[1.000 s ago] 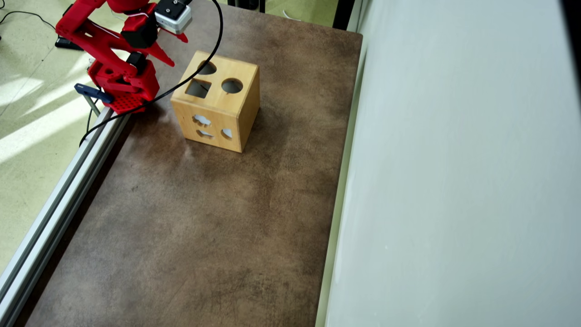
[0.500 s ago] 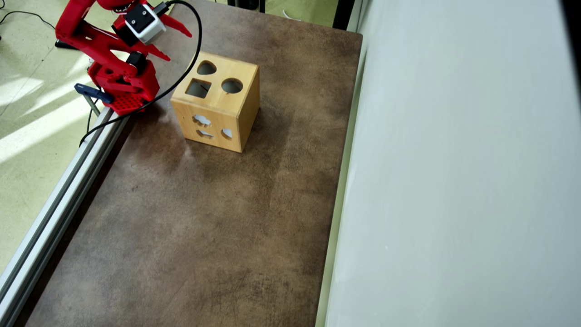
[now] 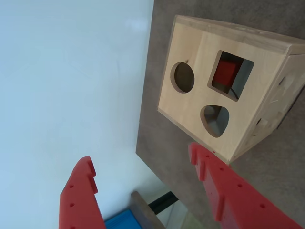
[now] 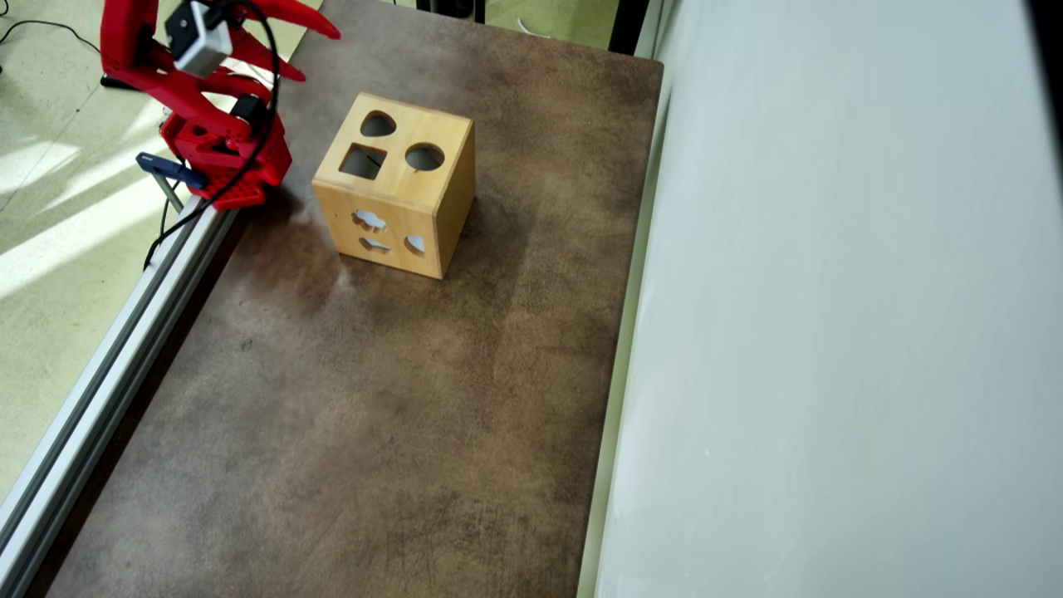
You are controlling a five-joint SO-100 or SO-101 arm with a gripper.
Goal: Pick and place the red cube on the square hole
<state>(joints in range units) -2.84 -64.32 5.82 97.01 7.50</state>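
Note:
In the wrist view the red cube (image 3: 225,72) lies inside the light wooden box (image 3: 200,52), seen through the square hole (image 3: 244,72). Beside that opening the box top has a round cut-out (image 3: 183,77) and a heart-like cut-out (image 3: 214,120). My gripper (image 3: 140,160) is open and empty, its red fingers (image 3: 83,191) spread wide and off the box. In the overhead view the gripper (image 4: 315,56) hovers up and left of the box (image 4: 390,220). There the square hole (image 4: 363,161) looks dark and the cube does not show.
The brown table (image 4: 374,399) ends at a white panel (image 4: 830,332) on the right and an aluminium rail (image 4: 108,365) on the left. The arm's red base (image 4: 224,162) and a blue clamp (image 4: 170,169) sit at the table's upper left corner. A black cable (image 4: 178,224) trails off the edge.
The arm has pulled back up and to the left, away from the box. Its black cable no longer drapes across the box top. The gripper stays open.

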